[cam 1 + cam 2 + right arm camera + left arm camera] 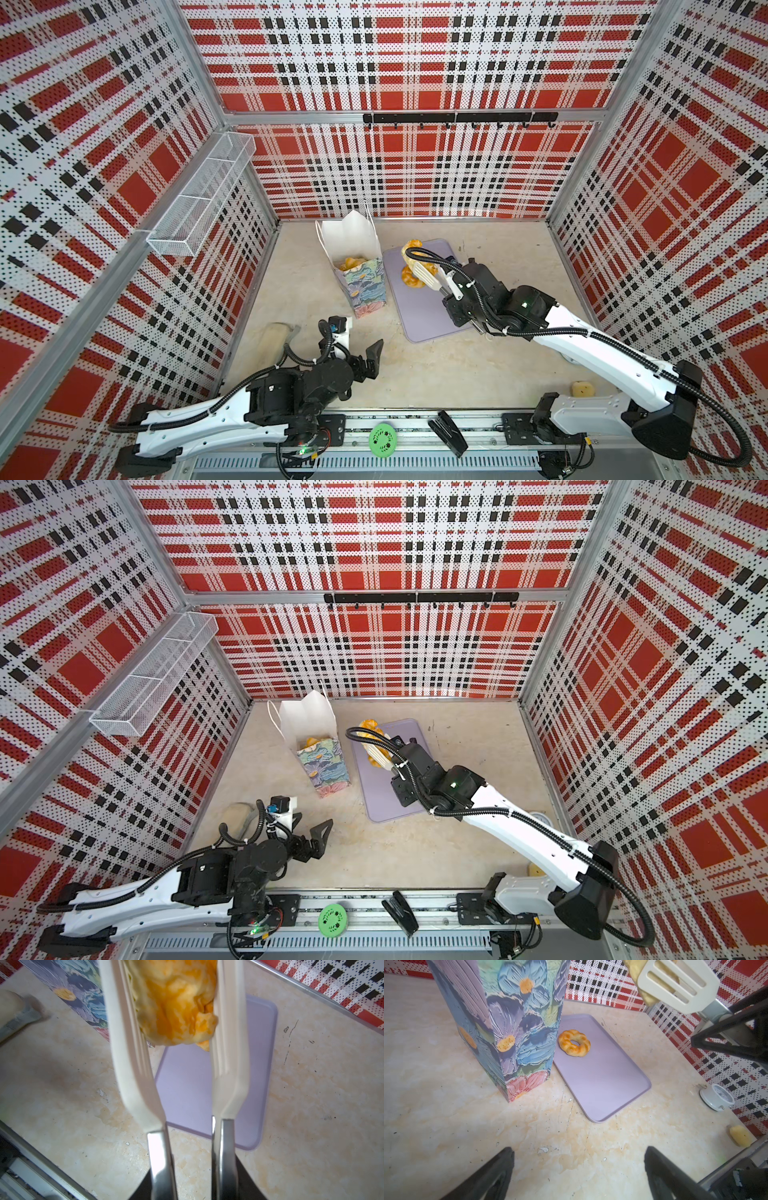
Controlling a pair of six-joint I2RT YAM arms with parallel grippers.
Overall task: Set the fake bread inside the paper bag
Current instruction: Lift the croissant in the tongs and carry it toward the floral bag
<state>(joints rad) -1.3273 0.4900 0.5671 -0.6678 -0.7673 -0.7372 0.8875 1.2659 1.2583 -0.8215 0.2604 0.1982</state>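
At 7 o'clock the left hand [579, 1151] hangs open, empty. The tall flower-print paper bag [365, 286] stands at 11 o'clock, golden fake bread [351, 262] inside. Beside it, 1 ring-shaped pastry [574, 1043] lies on the flat lavender tray [602, 1084]. The right hand [192, 1188] clamps white slotted tongs [133, 1064] pinching a glossy pastry [178, 1001] above the tray. It could slip, or the tongs could snag the bag's rim and topple it; open table [415, 374] lies at 6 o'clock.

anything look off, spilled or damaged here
Nothing is spilled or toppled. The bag stands upright, the ring bread lies flat on the tray, and a pastry is clamped in the tongs. Only the table looks worn: dark scratches and small chips beside the tray.
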